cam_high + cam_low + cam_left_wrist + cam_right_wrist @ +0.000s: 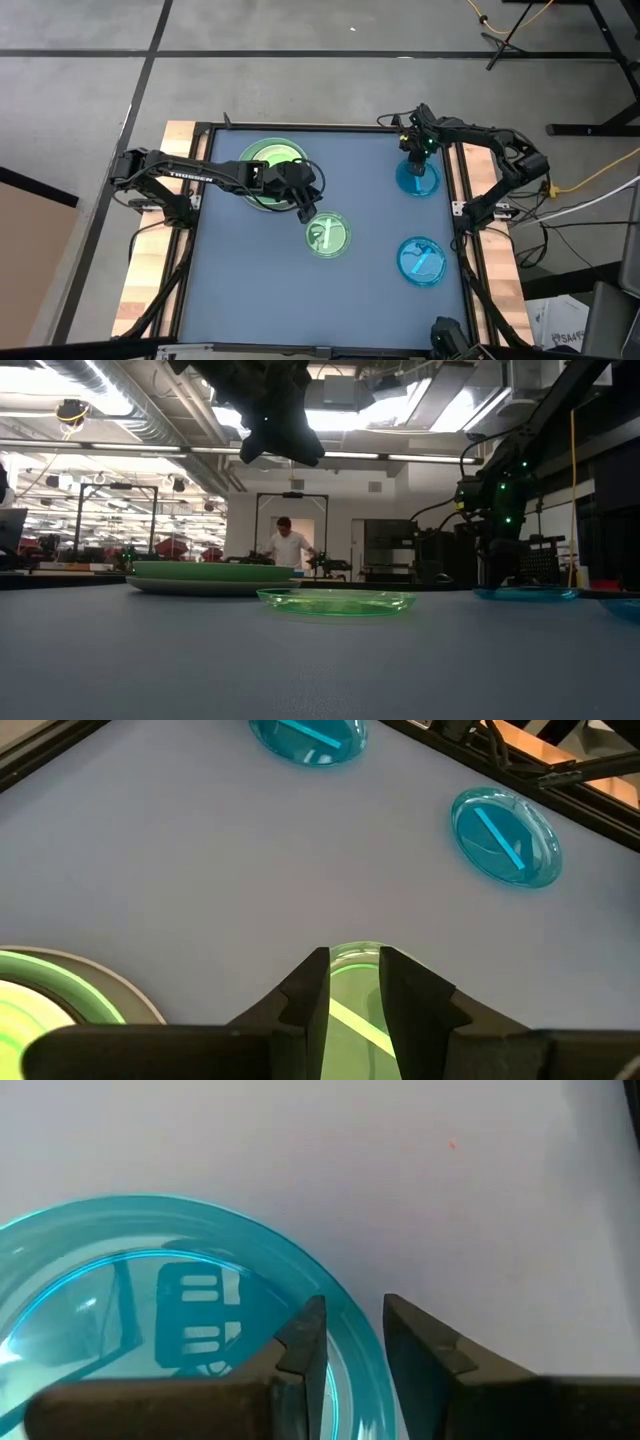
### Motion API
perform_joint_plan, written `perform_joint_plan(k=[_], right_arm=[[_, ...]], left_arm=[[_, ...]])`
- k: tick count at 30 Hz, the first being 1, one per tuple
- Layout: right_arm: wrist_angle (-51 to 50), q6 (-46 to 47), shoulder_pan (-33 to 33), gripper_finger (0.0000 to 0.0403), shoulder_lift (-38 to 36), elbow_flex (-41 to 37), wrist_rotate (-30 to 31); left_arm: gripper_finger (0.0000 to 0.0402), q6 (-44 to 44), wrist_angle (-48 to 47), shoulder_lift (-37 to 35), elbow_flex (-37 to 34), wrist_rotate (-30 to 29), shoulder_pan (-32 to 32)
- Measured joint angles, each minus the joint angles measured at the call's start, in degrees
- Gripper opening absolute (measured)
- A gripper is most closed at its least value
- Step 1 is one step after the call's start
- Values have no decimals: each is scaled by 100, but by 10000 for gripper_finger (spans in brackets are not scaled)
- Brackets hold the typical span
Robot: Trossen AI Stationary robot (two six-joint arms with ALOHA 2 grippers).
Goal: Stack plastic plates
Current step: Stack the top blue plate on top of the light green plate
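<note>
Inventory from my remote station, placed relative to the plate stack (272,172).

Item 1: the plate stack, a light green plate lying on a grey one with a small green plate on top, sits on the bench (250,280) toward the left arm's side. I cannot make out any further plates in it.

Item 2: a small translucent green plate (327,236) lies flat on the bench just beside the stack, on the side toward the right arm.

Item 3: the left gripper (305,212) hangs raised off the bench above the gap between the stack and that green plate. I see its fingers (305,995) standing a narrow slot apart, gripping nothing.

Item 4: a small translucent cyan plate (417,178) lies well apart from the stack, near the bench's right edge. The right gripper (413,160) is at this plate's rim; its fingers (305,1342) stand slightly apart over the rim, and I cannot tell whether they pinch it.

Item 5: a second cyan plate (421,262) lies farther from the stack than the first.
</note>
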Motion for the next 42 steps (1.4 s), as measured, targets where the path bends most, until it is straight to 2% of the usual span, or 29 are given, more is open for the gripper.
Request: perform_joint_plan(k=[17, 27, 42], right_arm=[[93, -90, 0, 92, 0, 0, -17], [67, -103, 4, 92, 0, 0, -959], [85, -125, 0, 92, 0, 0, -753]], left_arm=[[83, -2, 0, 0, 0, -2, 0], [83, -2, 0, 0, 0, 0, 0], [83, -2, 1, 0, 0, 0, 0]])
